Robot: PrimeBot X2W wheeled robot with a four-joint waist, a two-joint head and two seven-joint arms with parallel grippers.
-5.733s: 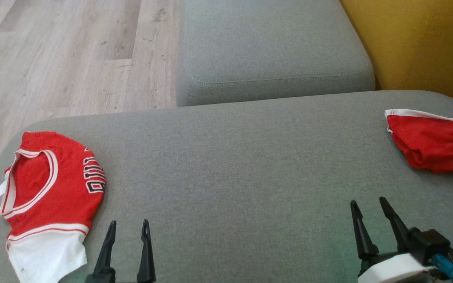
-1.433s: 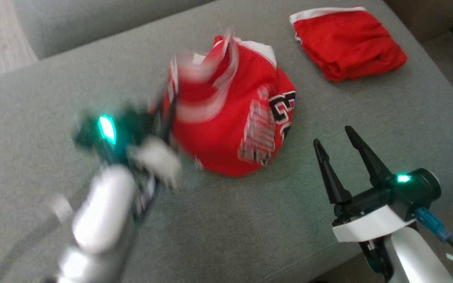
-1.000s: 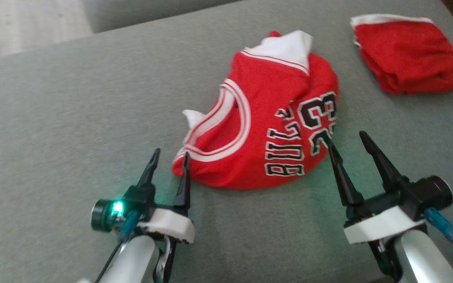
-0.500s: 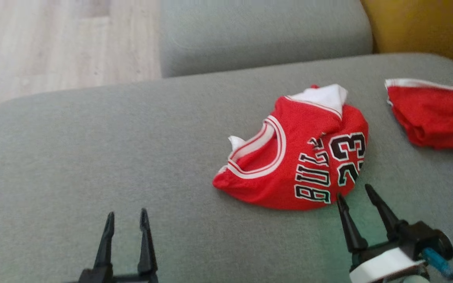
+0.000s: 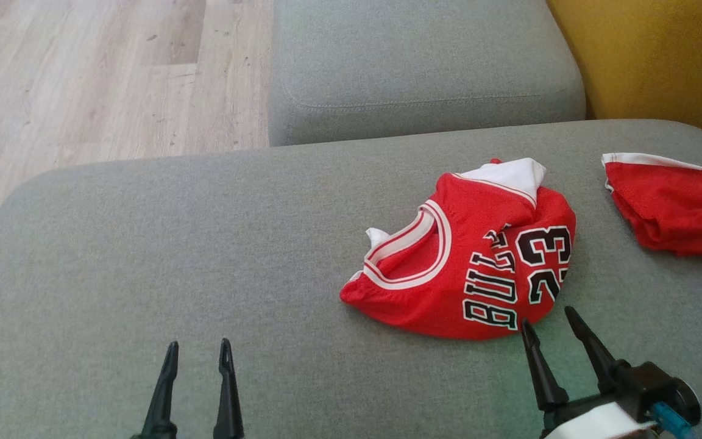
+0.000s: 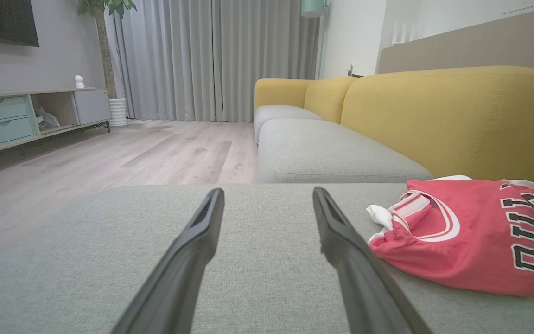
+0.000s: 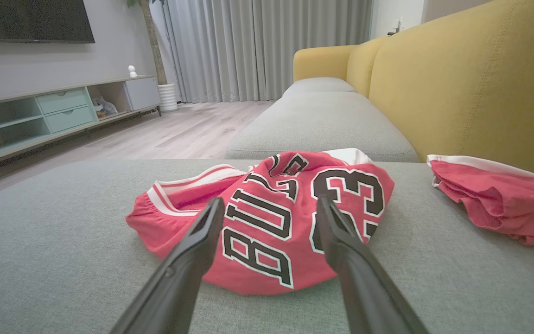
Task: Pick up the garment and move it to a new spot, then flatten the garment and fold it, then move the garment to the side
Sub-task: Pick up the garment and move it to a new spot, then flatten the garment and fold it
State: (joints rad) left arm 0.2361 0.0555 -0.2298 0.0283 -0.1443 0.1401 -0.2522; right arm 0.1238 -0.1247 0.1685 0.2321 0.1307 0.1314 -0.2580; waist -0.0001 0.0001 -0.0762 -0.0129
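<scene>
Jersey [image 5: 479,268]: red, number 23, crumpled right of centre on grey sofa seat [image 5: 174,244], unheld.
Right gripper [image 5: 547,316]: wide, empty, tips just short of the lettering.
Left gripper [image 5: 198,343]: wide, empty, lower left, well apart.
Progress: seemingly early; flattening, folding, side move left.
Hidden: hem bundled under; red shorts [image 5: 674,207] cut by right edge.

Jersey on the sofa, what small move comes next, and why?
Probably ease the open left gripper right, toward the near left edge of the jersey: it lies crumpled, unflattened, just ahead of the right gripper, while the left one sits farther off.
</scene>
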